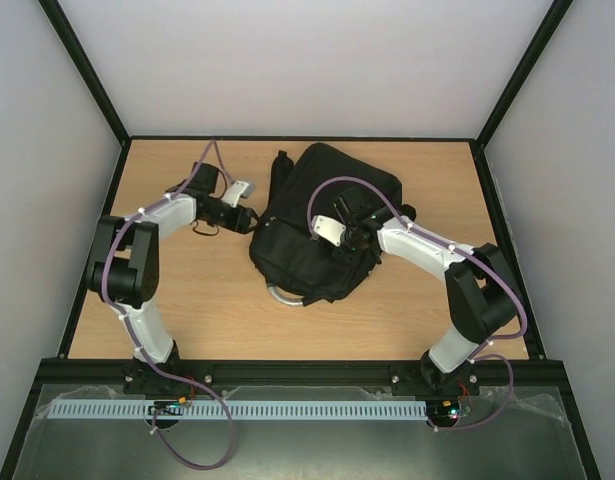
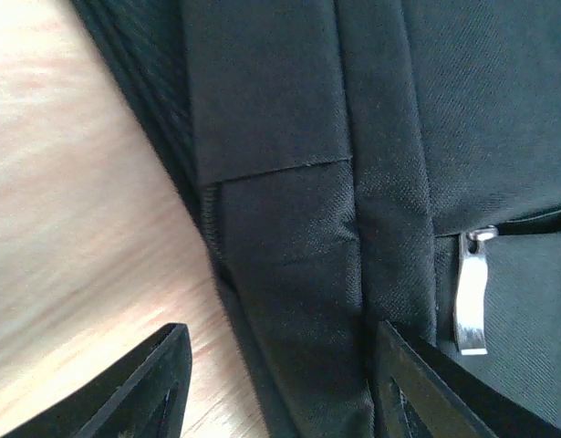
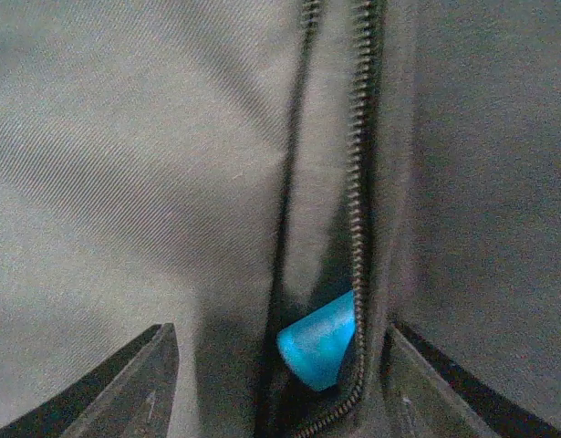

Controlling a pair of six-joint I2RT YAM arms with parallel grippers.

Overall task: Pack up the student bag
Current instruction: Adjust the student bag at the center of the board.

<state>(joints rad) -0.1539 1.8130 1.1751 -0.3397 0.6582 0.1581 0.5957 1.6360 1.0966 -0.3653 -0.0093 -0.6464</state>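
Your right jaws stand spread and empty either side of a blue item (image 3: 318, 351) poking from the zip opening (image 3: 358, 182) of the student bag (image 1: 327, 200), which lies mid-bench (image 1: 217, 320). Push it fully inside first. Your left jaws, also spread, straddle the bag's edge; pinch there to steady the fabric.

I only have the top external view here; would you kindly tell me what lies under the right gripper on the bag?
Observer: A blue item pokes from the open zip of the student bag, between the right gripper's fingers.
Operator: Is it gripped?
Observer: No, the fingers stand apart, clear of it.
Operator: And the other arm?
Observer: The left gripper is open, astride the bag's edge, a silver zip pull beside it.
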